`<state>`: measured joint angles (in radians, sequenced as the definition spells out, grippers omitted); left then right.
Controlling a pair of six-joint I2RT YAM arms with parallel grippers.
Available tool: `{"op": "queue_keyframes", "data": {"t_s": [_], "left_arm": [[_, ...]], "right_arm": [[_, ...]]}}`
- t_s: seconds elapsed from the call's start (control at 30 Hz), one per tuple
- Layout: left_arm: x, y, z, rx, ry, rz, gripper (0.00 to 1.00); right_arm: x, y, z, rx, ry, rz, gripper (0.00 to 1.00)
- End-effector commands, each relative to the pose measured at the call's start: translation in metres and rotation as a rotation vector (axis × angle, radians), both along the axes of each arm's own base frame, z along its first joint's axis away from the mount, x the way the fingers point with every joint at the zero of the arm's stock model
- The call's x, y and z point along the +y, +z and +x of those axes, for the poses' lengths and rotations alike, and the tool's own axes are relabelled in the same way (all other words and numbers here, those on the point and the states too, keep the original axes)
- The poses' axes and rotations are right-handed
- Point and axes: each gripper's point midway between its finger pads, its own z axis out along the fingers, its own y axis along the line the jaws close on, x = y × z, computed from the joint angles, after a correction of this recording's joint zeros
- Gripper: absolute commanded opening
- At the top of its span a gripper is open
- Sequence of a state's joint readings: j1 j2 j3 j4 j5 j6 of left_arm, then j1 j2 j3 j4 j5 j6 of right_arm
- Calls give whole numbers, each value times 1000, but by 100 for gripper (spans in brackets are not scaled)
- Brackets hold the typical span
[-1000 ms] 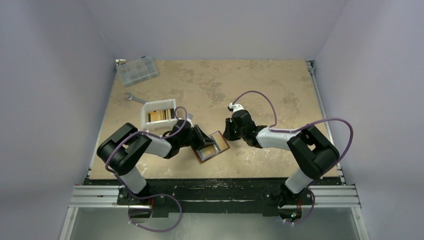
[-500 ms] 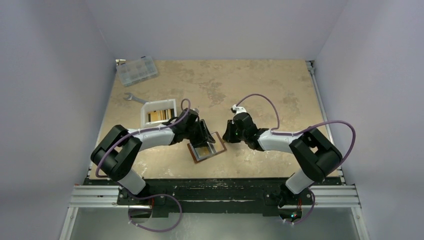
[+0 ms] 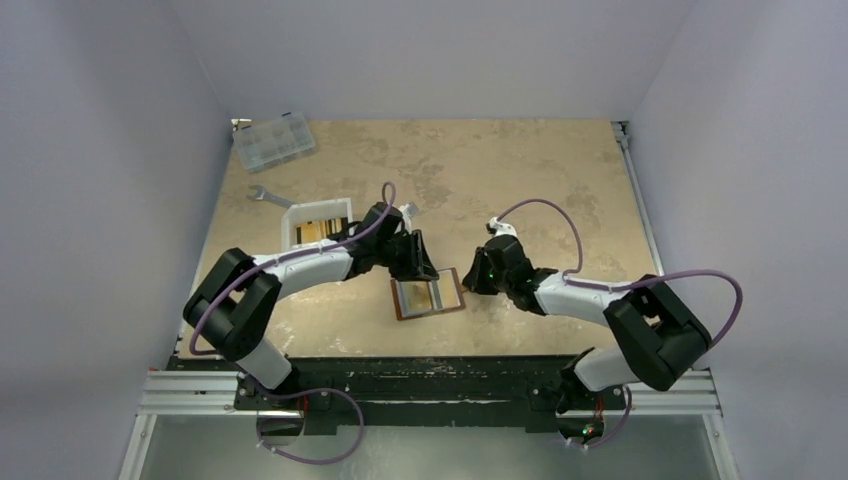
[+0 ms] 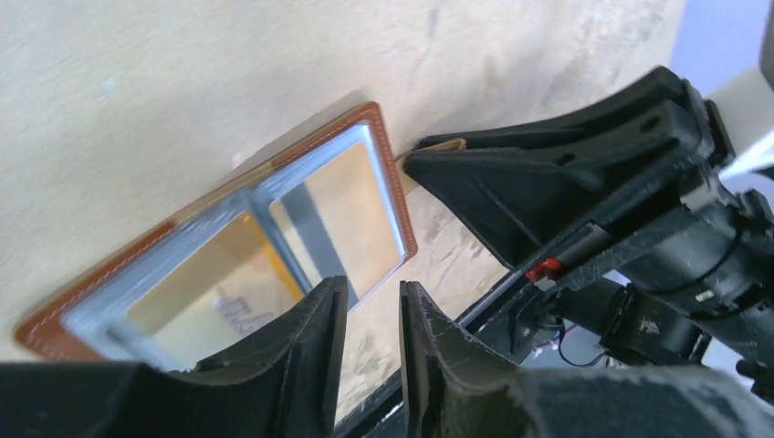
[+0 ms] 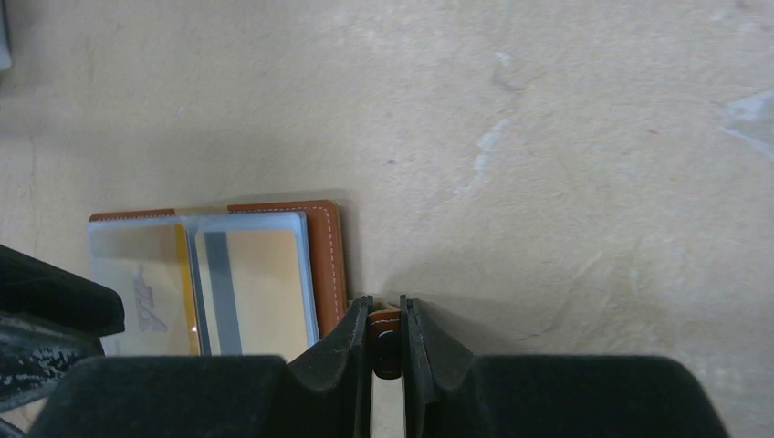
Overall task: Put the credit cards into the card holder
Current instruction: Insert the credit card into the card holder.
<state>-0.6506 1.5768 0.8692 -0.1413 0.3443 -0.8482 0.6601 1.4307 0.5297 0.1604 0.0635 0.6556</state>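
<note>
Firmly pinched between the nearly closed fingers of the right gripper is the small brown tab of the card holder. A dark round stud shows on the tab in the slit between the fingers. From that tab the holder spreads away, lying open and flat on the tan table, with clear sleeves facing up inside a stitched brown border. Two orange-yellow cards sit in the sleeves side by side; the one nearer the tab shows a dark stripe, the other some scribbled lettering. Over the holder's other side is the left gripper. Its fingers stand a narrow gap apart with nothing between them, and whether they touch the holder I cannot tell. From above, the two grippers face each other across the holder. Behind the left arm stands a white tray holding thin orange and dark things, too small to tell apart. Farther back lie a silver wrench and, at the far left corner, a clear compartment box.
</note>
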Motion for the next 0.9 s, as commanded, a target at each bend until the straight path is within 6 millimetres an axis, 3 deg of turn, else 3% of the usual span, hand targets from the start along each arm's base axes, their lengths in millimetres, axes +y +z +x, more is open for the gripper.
{"op": "queue_keyframes", "data": {"t_s": [0.0,0.07,0.13,0.2,0.37,0.5,0.67,0.87], "left_arm": [[-41,19,13,-104,-113,-172,29],[-48,12,16,-101,-121,-192,29],[-57,4,15,-80,-144,-220,27],[-64,-4,13,-70,-165,-231,25],[-64,-20,5,-58,-192,-217,24],[-63,-18,4,-75,-191,-219,22],[-54,-32,-2,-32,-171,-170,16],[-36,-57,-11,9,-146,-82,4]], "right_arm": [[-37,-6,4,56,-137,3,4],[-44,-5,8,56,-162,19,9],[-41,-1,7,50,-132,25,26],[-39,10,6,32,-107,33,41],[-51,44,7,-51,-70,-36,60],[-47,53,3,-51,15,-60,59],[-19,61,-10,-25,164,45,52],[4,56,-22,26,236,174,58]]}}
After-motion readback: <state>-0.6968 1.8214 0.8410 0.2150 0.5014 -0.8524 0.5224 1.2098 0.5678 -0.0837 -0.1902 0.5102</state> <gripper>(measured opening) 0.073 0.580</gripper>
